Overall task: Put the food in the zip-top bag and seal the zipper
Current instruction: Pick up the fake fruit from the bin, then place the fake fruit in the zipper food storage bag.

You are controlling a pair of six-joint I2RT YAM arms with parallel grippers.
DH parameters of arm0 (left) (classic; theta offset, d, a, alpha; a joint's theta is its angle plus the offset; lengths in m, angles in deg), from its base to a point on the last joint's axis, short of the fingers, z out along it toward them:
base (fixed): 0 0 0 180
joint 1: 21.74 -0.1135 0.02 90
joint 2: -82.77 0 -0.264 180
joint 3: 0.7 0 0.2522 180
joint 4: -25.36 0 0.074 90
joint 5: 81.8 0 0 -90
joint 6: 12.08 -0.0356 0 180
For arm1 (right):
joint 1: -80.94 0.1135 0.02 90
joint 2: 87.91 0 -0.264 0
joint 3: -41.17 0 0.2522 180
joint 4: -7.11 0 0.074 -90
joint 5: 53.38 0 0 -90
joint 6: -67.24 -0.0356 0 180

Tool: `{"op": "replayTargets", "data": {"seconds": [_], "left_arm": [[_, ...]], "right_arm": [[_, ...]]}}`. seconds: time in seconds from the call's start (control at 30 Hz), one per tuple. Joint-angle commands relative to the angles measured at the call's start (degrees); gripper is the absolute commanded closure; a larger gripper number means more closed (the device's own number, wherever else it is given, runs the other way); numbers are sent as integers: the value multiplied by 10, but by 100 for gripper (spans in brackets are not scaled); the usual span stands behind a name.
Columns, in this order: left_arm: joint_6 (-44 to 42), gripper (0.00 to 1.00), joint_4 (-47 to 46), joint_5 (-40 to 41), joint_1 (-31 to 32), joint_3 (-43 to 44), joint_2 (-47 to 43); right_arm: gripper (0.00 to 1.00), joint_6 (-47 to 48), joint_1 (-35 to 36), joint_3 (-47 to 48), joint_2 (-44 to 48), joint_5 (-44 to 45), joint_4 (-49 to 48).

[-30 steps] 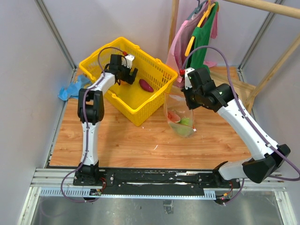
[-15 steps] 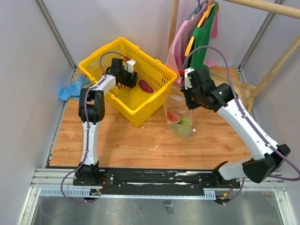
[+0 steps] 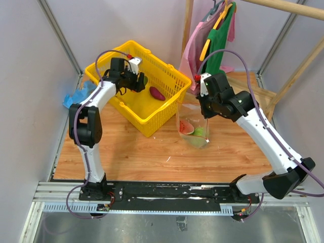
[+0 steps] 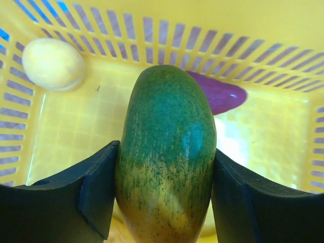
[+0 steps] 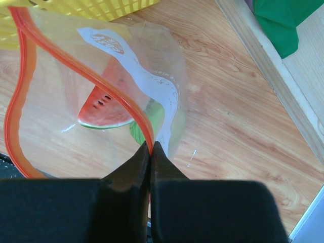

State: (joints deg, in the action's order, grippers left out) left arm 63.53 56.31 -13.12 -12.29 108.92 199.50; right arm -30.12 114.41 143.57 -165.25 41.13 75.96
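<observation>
We see the left gripper (image 4: 163, 169) newly clenched on the green fruit (image 4: 164, 121), raised above the basket (image 3: 132, 117) floor. At the basket's four o'clock, the right gripper (image 5: 151, 152) pinches the zipper (image 5: 15, 96), with the bag (image 5: 55, 96) waiting open.

Wooden tabletop (image 3: 142, 152), pale grey walls (image 3: 30, 76), wooden rack (image 3: 188, 20) with pink and green garments (image 3: 229, 25), crumpled blue cloth (image 3: 76, 96)

Left arm is stretching way out toward the far left corner, elbow sticking up high and wrist tipping down. Its claw (image 3: 137, 80) is squeezing a green fruit (image 4: 167, 116), one black pad pressing on each side. Right arm is arching up from its base and leaning in toward the middle, wrist slanting down toward the tabletop. That claw (image 5: 150, 148) is pinching tight, fingertips meeting on the bag's red strip (image 5: 11, 106).
</observation>
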Motion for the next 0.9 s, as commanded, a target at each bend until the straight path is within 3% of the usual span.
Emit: {"op": "replayTargets", "data": {"seconds": [0.0,0.4,0.73,0.87], "left_arm": [[26,88,-23,-41,-1,-38,-80],[16,87,11,-66,66,-115,-277],[-17,86,23,-71,202,-167,-411],[7,86,18,-63,258,-178,-443]], "right_arm": [[99,-10,4,0,24,-3,-2],[99,-23,4,-11,48,-6,-5],[99,-34,4,-22,53,-24,-18],[99,-39,4,-23,56,-27,-20]]}}
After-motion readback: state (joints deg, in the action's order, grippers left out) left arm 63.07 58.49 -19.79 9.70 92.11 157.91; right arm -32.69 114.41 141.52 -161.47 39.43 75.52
